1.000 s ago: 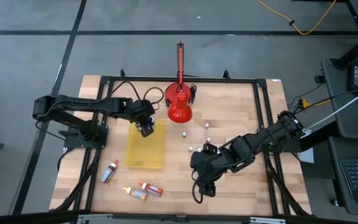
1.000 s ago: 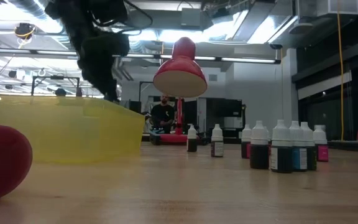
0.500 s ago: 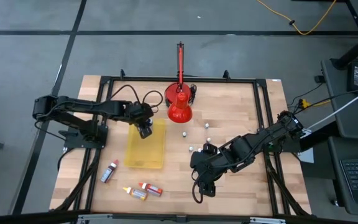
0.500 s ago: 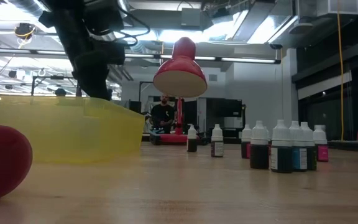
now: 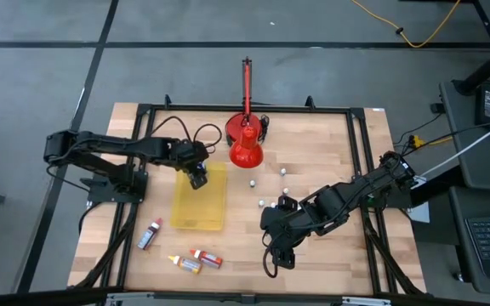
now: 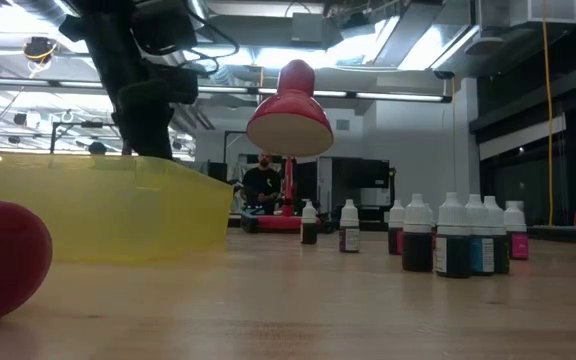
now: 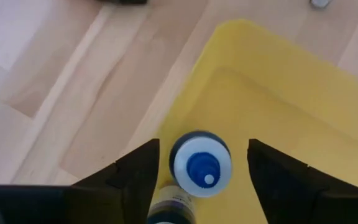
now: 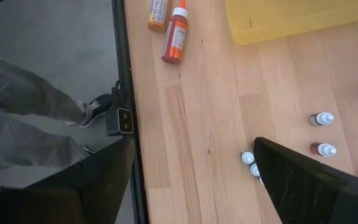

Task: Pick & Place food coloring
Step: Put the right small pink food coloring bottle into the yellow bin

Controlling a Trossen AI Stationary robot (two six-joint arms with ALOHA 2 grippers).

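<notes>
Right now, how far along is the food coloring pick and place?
Bottles show in the yellow bin. In hand: nothing; the left gripper is opening around one blue-capped bottle at the bin's corner. Left: standing bottles by the idle right gripper, and three bottles lying near the table's front edge.

bin (image 6: 98,205): yellow, translucent, on table (image 6: 298,300) | arm (image 6: 138,70): dark, reaching down behind bin's rim, gripper hidden | red rounded object (image 6: 3,260): in front of bin | lamp (image 6: 290,115): red, beyond bin | bottles (image 6: 458,235): pale-capped, upright, clustered well apart from bin | person (image 6: 260,185): far behind bin
</notes>
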